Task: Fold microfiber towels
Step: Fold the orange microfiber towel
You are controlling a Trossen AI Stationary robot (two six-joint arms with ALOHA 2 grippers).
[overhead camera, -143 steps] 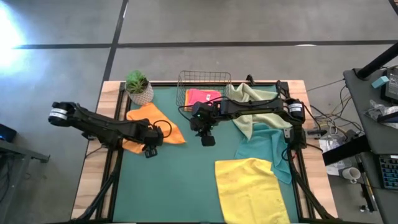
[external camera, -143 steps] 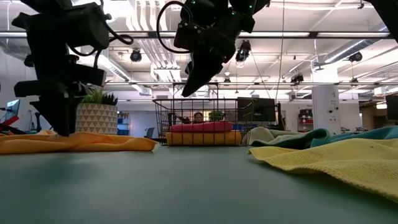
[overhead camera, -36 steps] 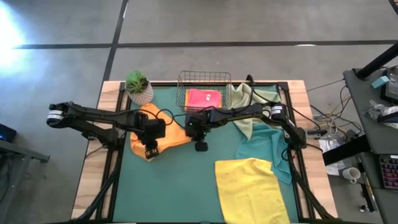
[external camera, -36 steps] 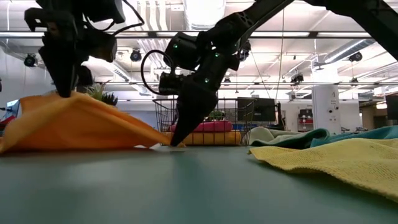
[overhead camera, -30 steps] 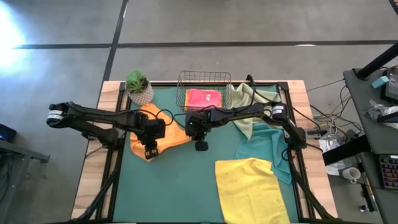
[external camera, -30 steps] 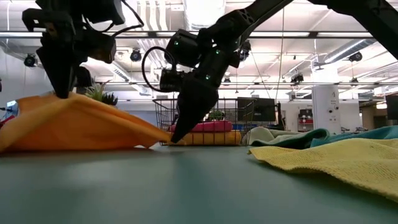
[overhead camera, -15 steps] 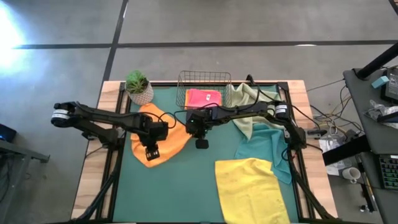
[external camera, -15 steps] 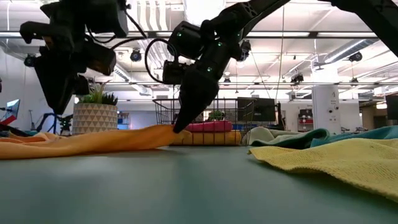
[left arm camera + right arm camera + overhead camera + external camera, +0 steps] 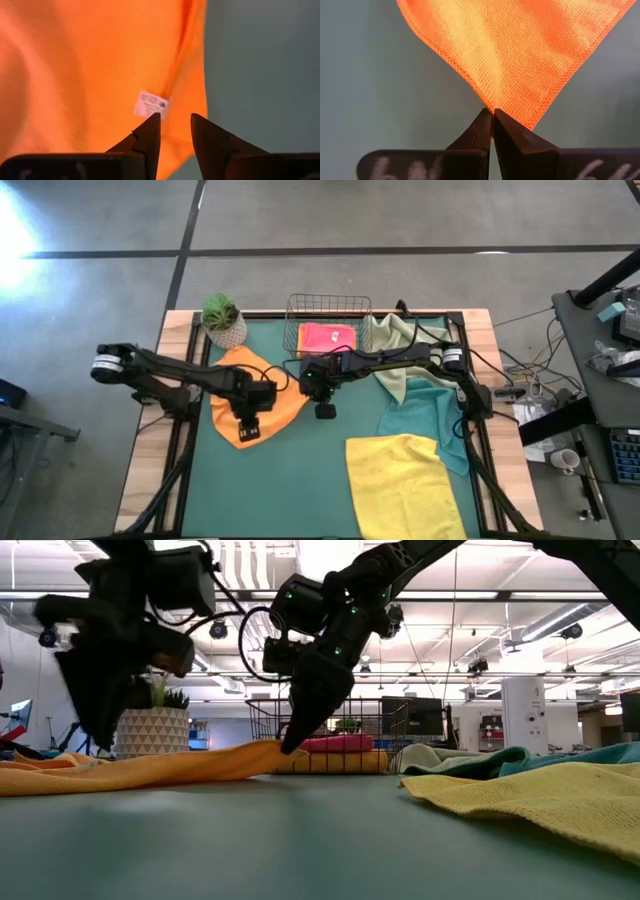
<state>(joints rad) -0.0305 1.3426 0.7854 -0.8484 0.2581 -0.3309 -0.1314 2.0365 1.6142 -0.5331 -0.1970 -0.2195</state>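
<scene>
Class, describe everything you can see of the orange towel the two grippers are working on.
The orange towel is a soft, plain microfiber cloth with a stitched hem and a small white label. It lies rumpled and partly folded on the green table mat, in front of the potted plant and left of the wire basket. The right gripper is shut on one edge and holds it just off the mat. The left gripper hangs open just above it, near the label.

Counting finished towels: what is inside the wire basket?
In the wire basket a folded pink towel lies on top; the low view shows an orange towel beneath it. Anything lower is covered.
</scene>
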